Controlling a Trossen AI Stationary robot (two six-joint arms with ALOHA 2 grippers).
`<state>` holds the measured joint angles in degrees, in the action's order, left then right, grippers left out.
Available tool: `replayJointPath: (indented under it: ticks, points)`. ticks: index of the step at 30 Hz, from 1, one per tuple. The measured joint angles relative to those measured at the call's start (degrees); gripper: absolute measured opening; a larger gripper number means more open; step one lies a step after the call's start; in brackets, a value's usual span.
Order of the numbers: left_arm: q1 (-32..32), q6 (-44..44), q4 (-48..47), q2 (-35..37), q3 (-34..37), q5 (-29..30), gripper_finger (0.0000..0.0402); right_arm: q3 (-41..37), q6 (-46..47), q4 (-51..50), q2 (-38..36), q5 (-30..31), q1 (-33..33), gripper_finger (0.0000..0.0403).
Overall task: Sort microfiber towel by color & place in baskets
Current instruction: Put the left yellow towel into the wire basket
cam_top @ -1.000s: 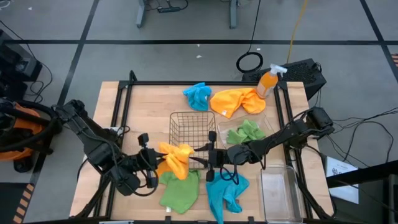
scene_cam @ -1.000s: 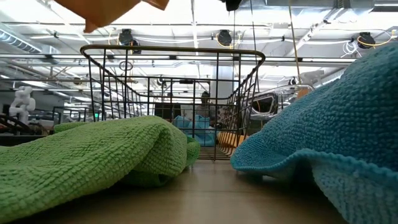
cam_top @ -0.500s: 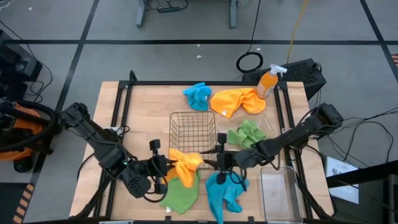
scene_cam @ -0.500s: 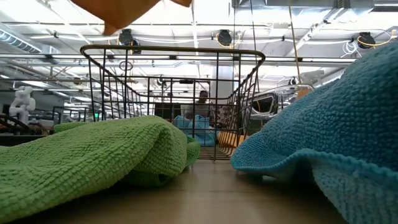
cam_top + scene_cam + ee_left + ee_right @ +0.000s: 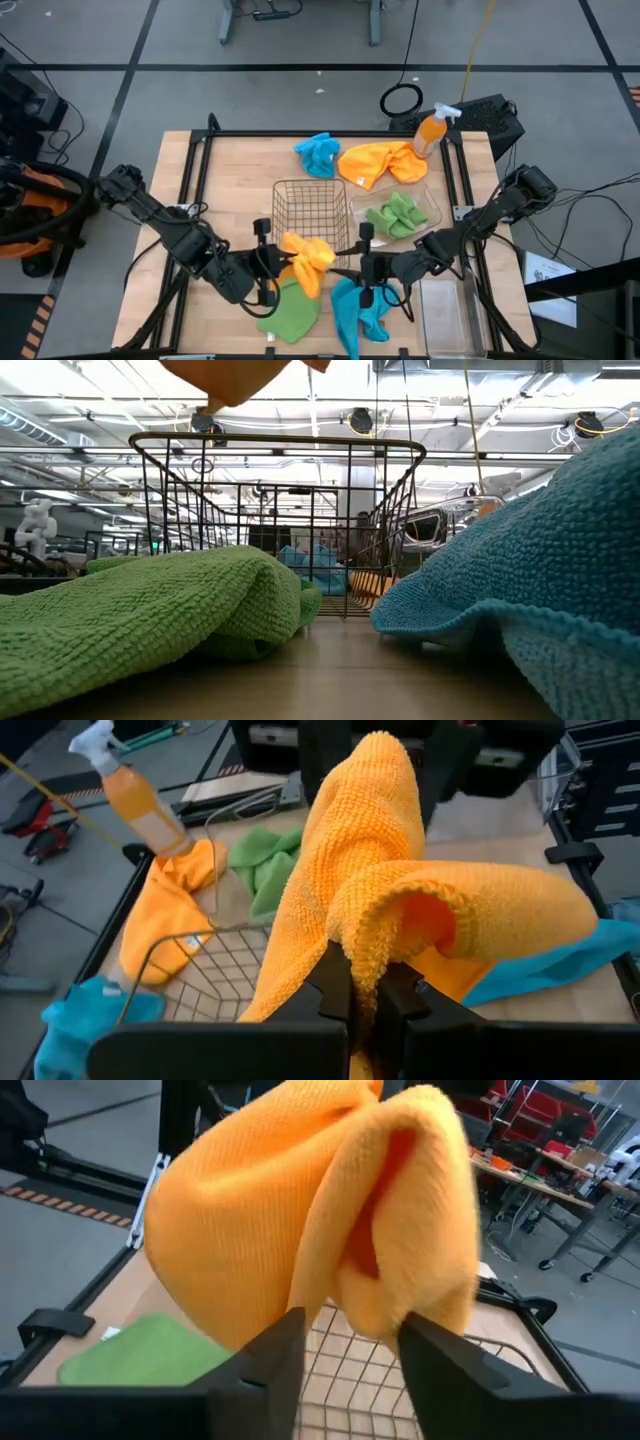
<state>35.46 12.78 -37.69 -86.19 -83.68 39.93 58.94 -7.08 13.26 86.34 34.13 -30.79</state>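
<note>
The orange towel (image 5: 305, 262) has shifted right since a second ago, now raised just in front of the wire basket (image 5: 310, 213). We see the left gripper (image 5: 362, 1003) clenched on it, the right gripper (image 5: 345, 1328) parted around its fold. If the left lets go early, we risk it flopping onto the green towel (image 5: 289, 312).

The left gripper (image 5: 362, 998) pinches an orange towel (image 5: 400, 890) above the wire basket (image 5: 200, 975).

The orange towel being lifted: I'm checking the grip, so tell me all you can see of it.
The orange towel is fuzzy, looped microfiber, folded over itself into a hanging bunch. The left hand is shut on its lower fold, holding it above the table by the wire basket. The right hand is open around it.
</note>
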Motion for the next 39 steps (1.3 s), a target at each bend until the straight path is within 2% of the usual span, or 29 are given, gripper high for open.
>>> replayJointPath:
  ticks: [10, 13, 16, 20, 24, 30, 34, 36, 39]
  points:
    - [-4.3, -6.0, 3.0, -1.6, 0.0, -1.8, 0.0009, 0.0, 2.2, 4.2, 0.4, -4.6, 1.6, 0.0311]
    - [-5.4, -8.9, 6.6, -3.2, 0.0, -3.6, 0.0009, 0.0, 2.6, 4.2, 0.5, -5.9, 2.6, 0.0331]
    - [-6.2, -11.7, 9.3, -4.6, 0.0, -3.8, 0.0011, 0.0, 3.4, 4.1, 0.5, -6.0, 3.4, 0.0329]
    - [-6.8, -13.3, 10.6, -5.0, 0.0, -3.9, 0.0019, 0.0, 3.4, 3.8, 1.1, -6.4, 3.7, 0.0302]
    - [-7.5, -13.7, 10.6, -5.0, 0.0, -3.9, 0.0022, 0.0, 3.4, 3.5, 1.8, -8.8, 3.9, 0.0247]
    - [-7.8, -14.6, 11.8, -5.0, 0.0, -3.9, 0.0023, 0.0, 3.2, 1.9, 2.0, -8.8, 4.5, 0.0110]
    - [-7.8, -11.0, 11.5, -5.0, 0.0, -3.6, 0.0029, 0.0, 2.8, 0.7, 2.0, -8.8, 4.9, 0.0020]
    - [-7.8, -8.9, 11.2, -4.8, 0.0, -3.7, 0.0046, 0.0, 2.6, 0.5, 2.0, -8.8, 4.9, 0.0015]
    - [-7.6, -5.4, 10.3, -4.8, 0.0, -4.0, 0.0091, 0.0, 2.6, 0.1, 2.0, -8.8, 4.9, 0.0030]
